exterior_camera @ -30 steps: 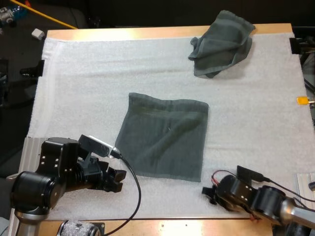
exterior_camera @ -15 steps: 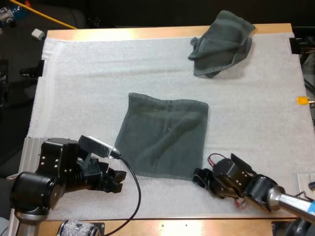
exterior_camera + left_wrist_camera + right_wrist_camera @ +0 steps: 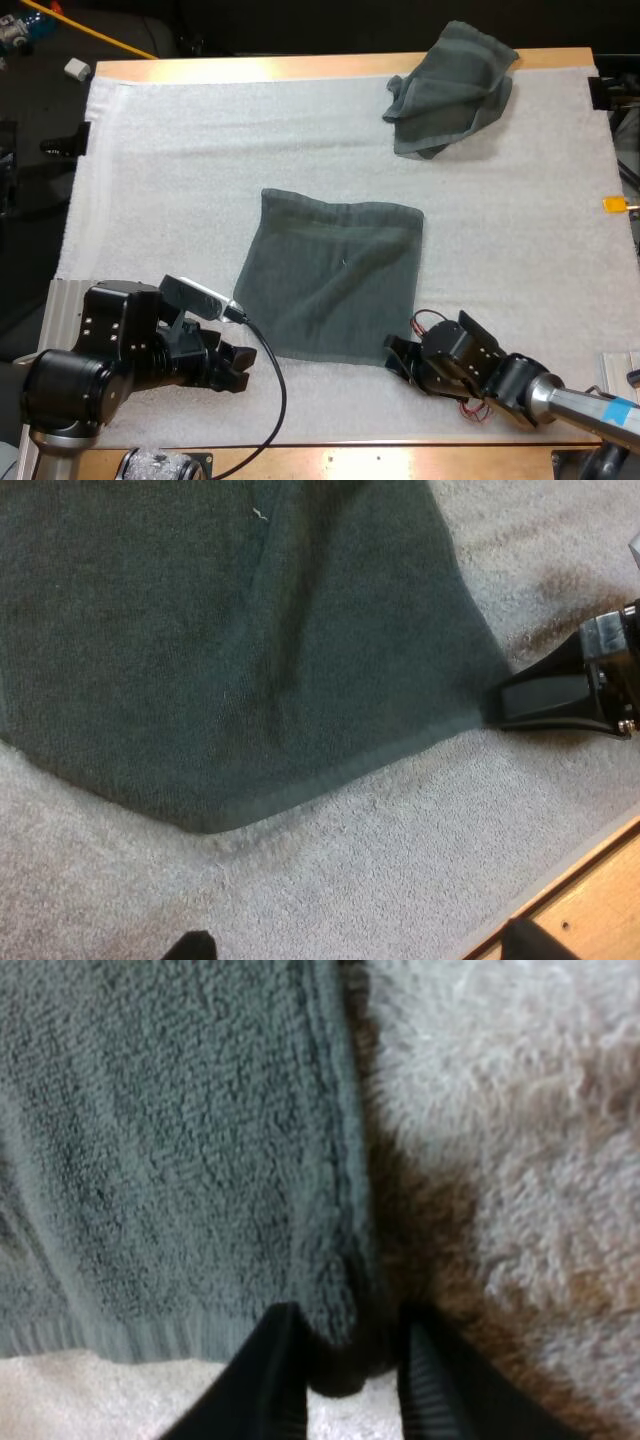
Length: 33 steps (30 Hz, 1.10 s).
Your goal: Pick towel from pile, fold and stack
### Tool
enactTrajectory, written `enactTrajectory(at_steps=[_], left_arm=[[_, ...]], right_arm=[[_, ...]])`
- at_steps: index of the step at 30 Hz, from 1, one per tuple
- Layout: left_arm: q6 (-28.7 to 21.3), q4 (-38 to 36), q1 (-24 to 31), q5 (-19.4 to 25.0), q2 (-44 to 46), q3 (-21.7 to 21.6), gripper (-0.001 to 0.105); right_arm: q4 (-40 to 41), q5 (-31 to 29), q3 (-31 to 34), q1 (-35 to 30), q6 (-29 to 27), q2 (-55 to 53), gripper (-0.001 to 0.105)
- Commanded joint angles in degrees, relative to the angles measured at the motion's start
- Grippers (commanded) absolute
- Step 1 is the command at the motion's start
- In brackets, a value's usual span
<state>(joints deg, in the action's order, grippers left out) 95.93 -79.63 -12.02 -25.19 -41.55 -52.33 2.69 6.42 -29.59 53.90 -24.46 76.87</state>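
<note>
A dark grey-green towel (image 3: 335, 280) lies spread flat on the middle of the white mat. A second towel (image 3: 450, 88) sits crumpled at the far right. My right gripper (image 3: 397, 357) is low at the flat towel's near right corner. In the right wrist view its fingers (image 3: 272, 1370) press from both sides on that corner of the towel (image 3: 180, 1160). My left gripper (image 3: 240, 365) hovers above the mat just off the flat towel's near left corner, open, with the towel (image 3: 230, 630) ahead of its spread fingertips (image 3: 192, 946). The left wrist view also has the right gripper (image 3: 560, 695) at the towel's corner.
The white mat (image 3: 200, 170) covers most of the wooden table (image 3: 330, 462), whose bare front edge runs close behind both grippers. Bare mat stretches between the two towels and to the left of the flat one.
My right arm slid left and forward along the mat's near edge until its gripper reached the flat towel's near right corner. The left arm and both towels stayed still.
</note>
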Motion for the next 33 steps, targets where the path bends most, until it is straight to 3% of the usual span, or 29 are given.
enactTrajectory(at_steps=[1, 3, 10, 21, 22, 26, 33], left_arm=[[0.2, -0.6, -0.1, -0.7, 0.3, -0.1, 0.056], [0.2, -0.6, -0.1, -0.7, 0.3, -0.1, 0.056], [0.1, 0.1, -0.2, -0.8, 0.2, 0.0, 0.056], [0.3, 5.2, -0.3, -1.9, -0.5, 0.9, 0.056], [0.1, 4.0, -0.2, -1.6, 0.0, 0.2, 0.056], [-0.1, 5.7, -0.2, -2.9, 0.0, 0.1, 0.055], [0.5, 10.7, -0.2, -3.0, -1.3, 4.5, 0.055]], right_arm=[[0.7, -0.4, 0.2, -0.4, -1.1, 0.2, 0.008], [0.6, -0.7, 0.2, -0.3, -1.6, 0.1, 0.001], [1.2, -1.1, 0.1, -0.2, -4.6, -1.0, 0.0], [16.5, -1.8, 0.2, -0.5, -15.2, -8.8, 0.0], [12.2, -1.1, 0.0, 0.0, -13.5, -7.4, 0.0], [16.3, -2.4, 0.0, 0.0, -17.0, -8.6, 0.0], [24.9, -5.3, -0.2, 0.0, -20.1, -11.0, 0.0]])
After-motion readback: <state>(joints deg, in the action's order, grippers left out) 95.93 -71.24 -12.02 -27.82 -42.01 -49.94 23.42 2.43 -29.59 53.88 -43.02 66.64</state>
